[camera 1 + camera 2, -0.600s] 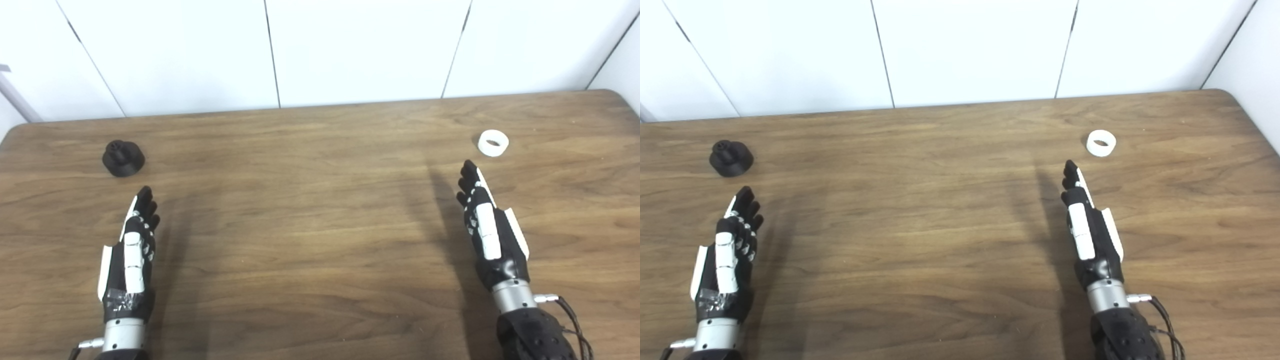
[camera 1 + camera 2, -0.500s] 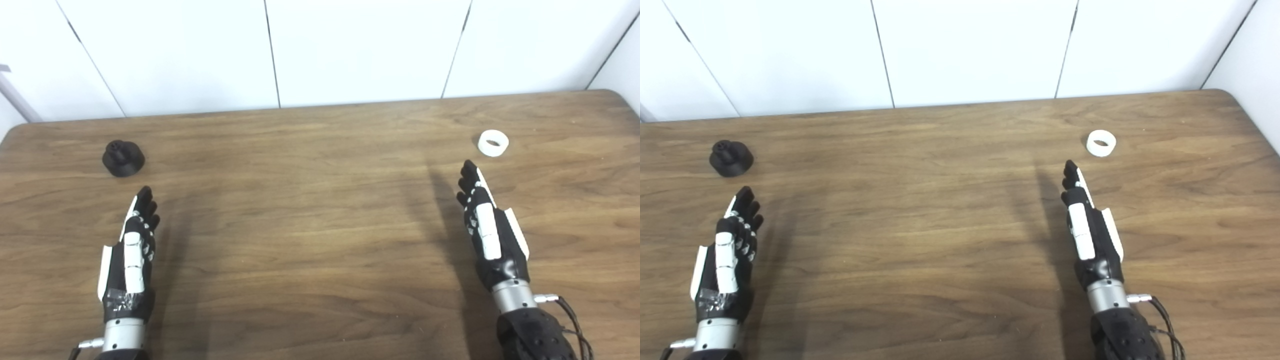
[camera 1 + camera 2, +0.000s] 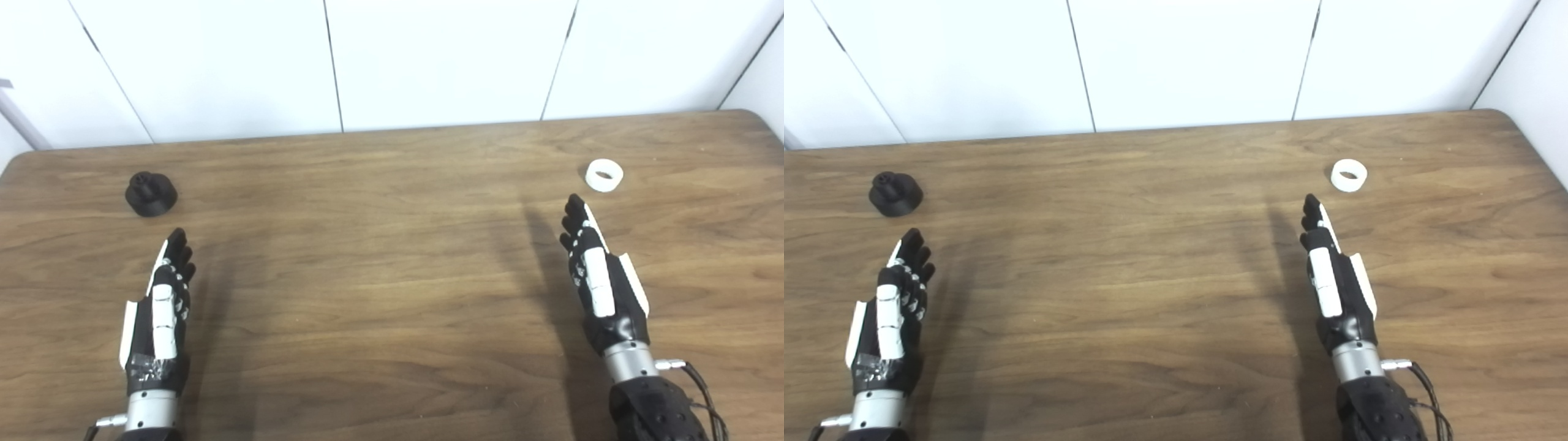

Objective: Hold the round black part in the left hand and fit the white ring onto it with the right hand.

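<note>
On the table (image 3: pixel 380 257), the round black part (image 3: pixel 151 193) sits stub-up beyond the empty, straight-fingered left hand (image 3: pixel 160 312), the white ring (image 3: pixel 604 175) lying flat beyond the equally empty, outstretched right hand (image 3: pixel 600 285).

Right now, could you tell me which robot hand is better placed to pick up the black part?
The left robot hand. The black part lies just beyond its fingertips on the table's left side; the right robot hand is far across, by the ring.
</note>
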Controlling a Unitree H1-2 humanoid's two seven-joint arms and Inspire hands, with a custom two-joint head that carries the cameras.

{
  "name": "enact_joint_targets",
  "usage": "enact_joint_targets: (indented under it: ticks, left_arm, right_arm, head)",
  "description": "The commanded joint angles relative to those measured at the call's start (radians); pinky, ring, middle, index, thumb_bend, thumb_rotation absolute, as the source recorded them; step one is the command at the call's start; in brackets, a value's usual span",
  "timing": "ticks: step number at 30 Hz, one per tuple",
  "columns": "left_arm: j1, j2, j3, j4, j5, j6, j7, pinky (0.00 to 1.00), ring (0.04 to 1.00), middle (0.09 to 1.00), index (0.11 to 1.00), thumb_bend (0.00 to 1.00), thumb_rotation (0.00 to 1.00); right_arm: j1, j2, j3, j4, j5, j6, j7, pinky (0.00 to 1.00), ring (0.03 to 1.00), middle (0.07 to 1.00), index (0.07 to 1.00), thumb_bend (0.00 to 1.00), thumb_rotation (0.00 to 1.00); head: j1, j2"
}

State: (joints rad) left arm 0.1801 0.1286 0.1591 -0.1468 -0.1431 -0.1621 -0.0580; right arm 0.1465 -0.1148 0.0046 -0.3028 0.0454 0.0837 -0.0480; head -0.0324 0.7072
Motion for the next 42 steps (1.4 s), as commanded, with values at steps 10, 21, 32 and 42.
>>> enact_joint_targets:
  ticks: [10,21,32,42]
  left_arm:
    - [0.025,-0.032,-0.026,0.031,0.042,-0.067,0.007,1.0,1.0,0.997,0.95,0.44,0.99]
    - [0.031,-0.073,-0.058,0.058,0.094,-0.099,0.022,1.0,1.0,0.999,0.952,0.41,0.96]
    - [0.026,-0.095,-0.084,0.098,0.147,-0.145,0.043,1.0,1.0,1.0,0.955,0.45,0.93]
    - [0.021,-0.103,-0.101,0.133,0.176,-0.185,0.058,1.0,1.0,1.0,0.959,0.44,0.92]
  right_arm:
    - [0.011,0.0,-0.036,0.003,0.053,-0.06,0.038,1.0,1.0,1.0,0.988,0.54,1.0]
    - [0.014,-0.021,-0.059,0.049,0.078,-0.103,0.087,1.0,1.0,1.0,1.0,0.5,1.0]
    - [0.013,-0.032,-0.07,0.058,0.106,-0.094,0.128,1.0,1.0,1.0,1.0,0.52,1.0]
    - [0.009,-0.005,-0.095,0.084,0.094,-0.109,0.104,1.0,0.999,0.975,0.963,0.59,1.0]
  head:
    - [0.152,-0.068]
    - [0.276,-0.152]
    - [0.354,-0.217]
    - [0.398,-0.253]
